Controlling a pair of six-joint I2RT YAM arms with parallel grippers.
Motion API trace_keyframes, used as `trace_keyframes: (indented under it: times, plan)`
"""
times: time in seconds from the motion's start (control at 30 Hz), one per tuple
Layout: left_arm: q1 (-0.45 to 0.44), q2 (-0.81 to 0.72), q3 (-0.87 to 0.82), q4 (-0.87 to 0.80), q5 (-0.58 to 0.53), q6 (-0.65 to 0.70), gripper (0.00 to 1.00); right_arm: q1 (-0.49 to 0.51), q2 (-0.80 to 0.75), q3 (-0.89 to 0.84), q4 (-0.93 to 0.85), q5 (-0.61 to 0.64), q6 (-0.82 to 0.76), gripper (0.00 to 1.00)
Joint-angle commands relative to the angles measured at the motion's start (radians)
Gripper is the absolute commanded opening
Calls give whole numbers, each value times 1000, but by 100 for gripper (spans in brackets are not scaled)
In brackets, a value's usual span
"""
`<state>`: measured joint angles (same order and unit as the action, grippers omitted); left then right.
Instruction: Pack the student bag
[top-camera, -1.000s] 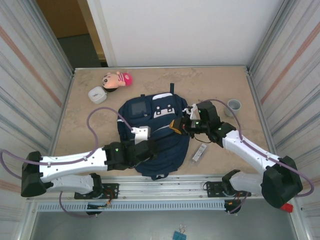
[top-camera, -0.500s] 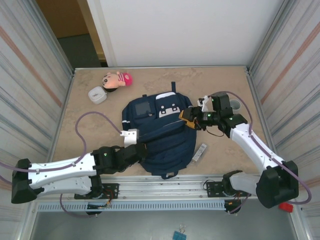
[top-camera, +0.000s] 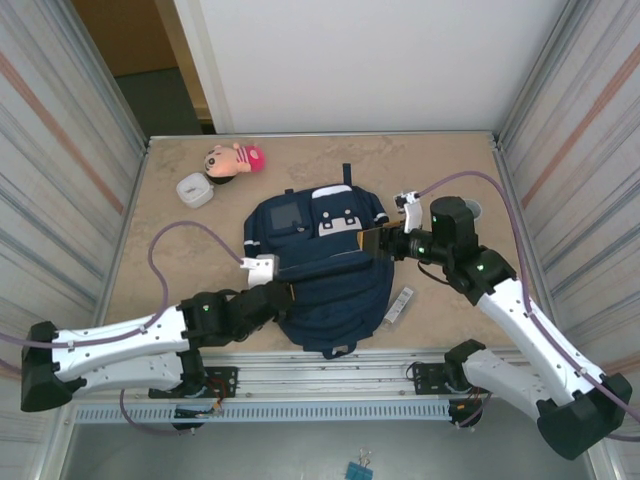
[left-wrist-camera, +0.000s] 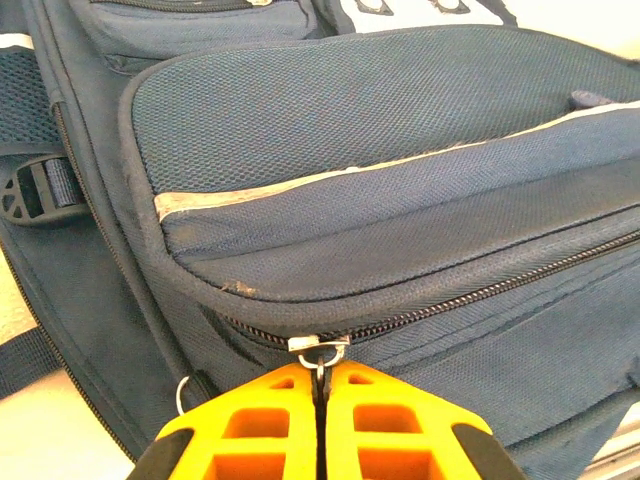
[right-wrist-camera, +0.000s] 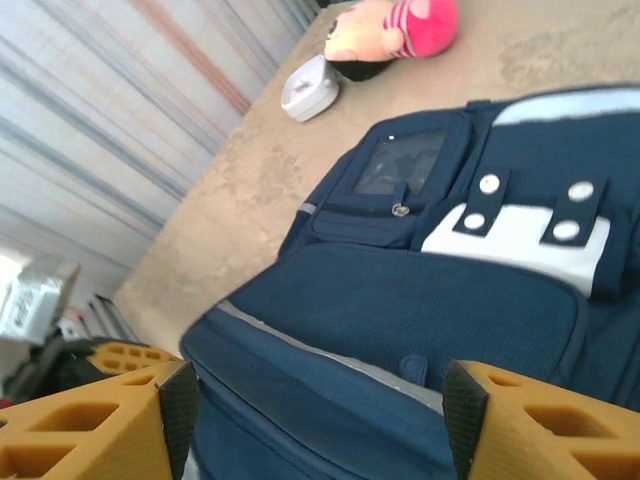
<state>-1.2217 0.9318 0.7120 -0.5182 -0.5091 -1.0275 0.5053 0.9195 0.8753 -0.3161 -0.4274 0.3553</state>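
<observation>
The student bag (top-camera: 330, 300) lies flat at the middle of the counter (top-camera: 170, 250), with its top handle close to the near edge and its lower end pointing toward the far edge. The left gripper (top-camera: 288, 292) sits at the bag's left side, toward the near-left area. In the left wrist view its orange fingers (left-wrist-camera: 260, 430) are pressed together, clamping the metal zipper pull (left-wrist-camera: 320, 347) at the end of the front pocket zipper (left-wrist-camera: 480, 295). A thin white stripe (left-wrist-camera: 330, 175) crosses the mesh pocket above it. The right gripper (top-camera: 372, 242) is at the bag's right side, level with the lower half. In the right wrist view its fingers (right-wrist-camera: 90, 425) stand wide apart with nothing held, and the bag's pocket is visible in the gap below. A white snap patch (right-wrist-camera: 520, 235) shows farther down the bag. A plush doll (top-camera: 235, 158) lies near the far-left corner, with a small white container (top-camera: 194, 189) just beside it. A grey cup (top-camera: 472, 208) stands toward the right edge, partly hidden by the right arm. A slim white object (top-camera: 399, 304) lies just right of the bag, toward the near edge.
</observation>
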Motion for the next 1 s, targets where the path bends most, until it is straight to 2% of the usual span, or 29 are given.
trace_keyframes:
  times: [0.0, 0.13, 0.33, 0.47, 0.57, 0.7, 0.97]
  plan:
    - [30, -58, -10, 50, 5, 5, 0, 59, 10, 22, 39, 42, -231, 67]
    - [58, -97, -45, 83, 52, 18, 0, 147, 60, 52, 16, 43, -375, 68]
    - [70, -126, -75, 106, 79, 43, 0, 211, 134, 69, 48, -29, -493, 72]
    - [77, -122, -81, 103, 93, 44, 0, 262, 137, 67, 68, -22, -595, 72]
    - [77, -123, -82, 103, 101, 49, 0, 266, 152, 64, 73, -16, -650, 73]
    - [82, -132, -93, 103, 118, 42, 0, 279, 201, 106, -9, -17, -753, 72]
    - [123, -187, -111, 78, 163, 46, 0, 296, 262, 140, -59, 24, -839, 72]
